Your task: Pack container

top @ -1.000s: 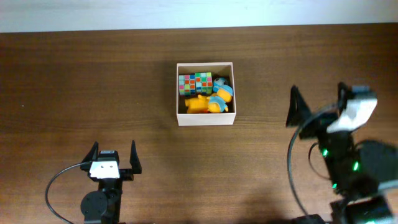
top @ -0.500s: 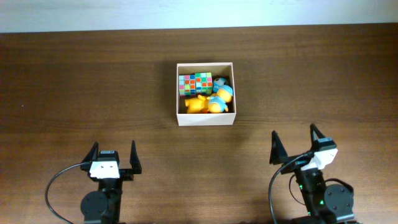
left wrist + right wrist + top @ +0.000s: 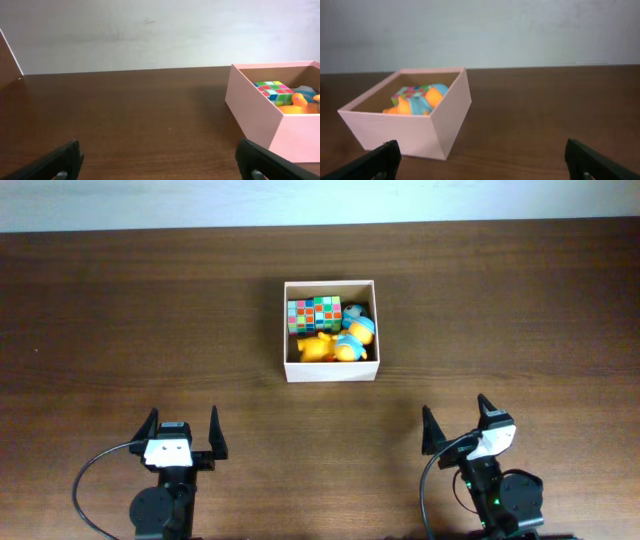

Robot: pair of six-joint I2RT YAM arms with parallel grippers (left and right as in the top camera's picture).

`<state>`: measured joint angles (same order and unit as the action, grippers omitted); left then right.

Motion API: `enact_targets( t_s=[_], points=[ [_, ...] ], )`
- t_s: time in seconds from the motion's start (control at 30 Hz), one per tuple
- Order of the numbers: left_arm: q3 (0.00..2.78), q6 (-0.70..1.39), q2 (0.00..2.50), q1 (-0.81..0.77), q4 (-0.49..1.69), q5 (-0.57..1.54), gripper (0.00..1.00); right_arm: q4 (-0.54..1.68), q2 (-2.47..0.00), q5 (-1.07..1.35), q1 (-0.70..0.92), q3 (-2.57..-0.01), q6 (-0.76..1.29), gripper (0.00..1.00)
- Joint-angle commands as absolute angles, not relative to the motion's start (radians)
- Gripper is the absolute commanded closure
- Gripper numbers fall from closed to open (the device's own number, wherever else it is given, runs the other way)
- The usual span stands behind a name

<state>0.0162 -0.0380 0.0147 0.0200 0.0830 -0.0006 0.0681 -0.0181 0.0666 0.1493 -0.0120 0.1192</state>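
Container [image 3: 330,370] is sitting mid-table [image 3: 150,310], holding a colour cube [image 3: 314,313] and orange-and-blue toys [image 3: 335,346]. Left gripper [image 3: 183,421] and right gripper [image 3: 455,411] are hovering near the front edge, jaws spread, grasping nothing.

Table [image 3: 120,310]: dark brown wood or wood-look top, visible grain, smooth, low satin sheen. Container [image 3: 330,371]: thin card walls, matt, white from overhead and pinkish in the wrist views; inside looks like tan raw cardboard, matt. Cube puzzle [image 3: 314,314]: hard plastic, multicoloured tiles, slightly glossy. Yellow toy [image 3: 322,347] and blue toy [image 3: 357,330]: smooth moulded plastic or rubber, can't tell which, soft sheen. Left gripper [image 3: 181,420] and right gripper [image 3: 455,408]: matt black plastic on the jaws, white smooth plastic housing behind. Cable [image 3: 85,480]: black, rubbery-looking. Wall [image 3: 150,35]: pale, matt, faint scuffs.
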Motion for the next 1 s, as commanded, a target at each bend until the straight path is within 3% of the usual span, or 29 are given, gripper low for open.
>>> enact_targets(
  t_s=[0.0, 0.97],
  points=[
    [0.009, -0.054, 0.005, 0.016, 0.083, -0.003, 0.01, 0.071, -0.003, 0.075, 0.143, -0.006, 0.108, 0.01],
    [0.009, -0.054, 0.005, 0.016, 0.083, -0.004, 0.01, 0.071, -0.003, 0.078, 0.117, -0.006, 0.109, 0.01]
  ],
)
